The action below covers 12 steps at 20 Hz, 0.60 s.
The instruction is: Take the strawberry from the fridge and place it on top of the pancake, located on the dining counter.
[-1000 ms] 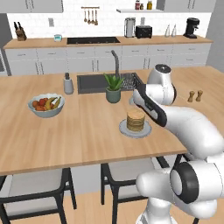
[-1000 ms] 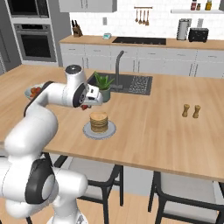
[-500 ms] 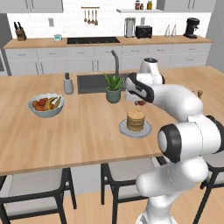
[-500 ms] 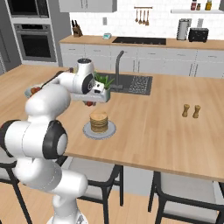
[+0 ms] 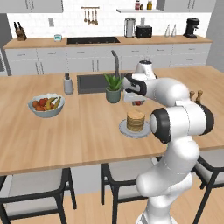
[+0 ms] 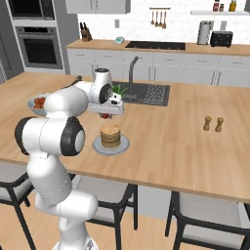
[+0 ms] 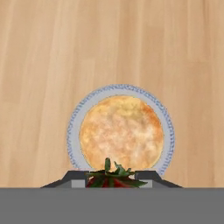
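Since prev frames the arm raised its elbow from low near the base and unfolded upward; base and cams unchanged, worktop items same spots. Gripper was already over the pancake area 0.5 s ago, now roughly same spot, hanging above the stack, not touching it.

Gripper narrowed around the strawberry, held betw the two finger tips. In hand view strawberry sits at bottom centre, green leaves up, red body partly cut by frame edge. In right base view the red bit shows just under the hand, above and slightly behind-left of the stack.

Pancake = short tan stack on a small round grey plate, on the dining counter worktop. Hand view looks straight down: pancake round, golden, plate rim w/ blue-ish edge around it, wood all round. Strawberry apart from pancake top, gap visible in both base views.

Other stuff on worktop: fruit bowl well left of stack, potted plant just behind gripper near sink, small grey dispenser beside sink, 2 small shakers well right of plate. Chairs under near edge.
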### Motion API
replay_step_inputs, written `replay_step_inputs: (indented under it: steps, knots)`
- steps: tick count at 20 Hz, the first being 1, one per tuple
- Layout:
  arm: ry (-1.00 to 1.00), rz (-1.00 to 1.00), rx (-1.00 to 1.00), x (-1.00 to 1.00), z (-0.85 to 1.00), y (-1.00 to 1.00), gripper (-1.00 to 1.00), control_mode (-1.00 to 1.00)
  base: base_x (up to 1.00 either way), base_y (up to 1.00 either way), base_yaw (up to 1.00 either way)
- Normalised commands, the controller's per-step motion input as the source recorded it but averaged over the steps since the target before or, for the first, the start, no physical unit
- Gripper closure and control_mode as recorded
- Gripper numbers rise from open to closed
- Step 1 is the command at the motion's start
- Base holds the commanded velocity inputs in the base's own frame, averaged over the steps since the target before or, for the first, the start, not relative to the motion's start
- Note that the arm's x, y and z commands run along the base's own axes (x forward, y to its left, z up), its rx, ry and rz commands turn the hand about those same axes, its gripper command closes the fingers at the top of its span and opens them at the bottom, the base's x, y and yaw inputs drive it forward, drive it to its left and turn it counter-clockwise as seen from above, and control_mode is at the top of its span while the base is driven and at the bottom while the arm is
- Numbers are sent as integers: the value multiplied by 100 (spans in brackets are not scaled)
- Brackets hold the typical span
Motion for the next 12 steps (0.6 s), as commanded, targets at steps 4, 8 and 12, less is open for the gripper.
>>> replay_step_inputs:
  steps: [4,8,12]
  knots:
    - [12,0,0,25,-36,-14,100,-100,0,0,0]
    - [7,0,0,1,-32,-5,100,-100,0,0,0]
    - [0,0,0,6,-23,0,100,-100,0,0,0]
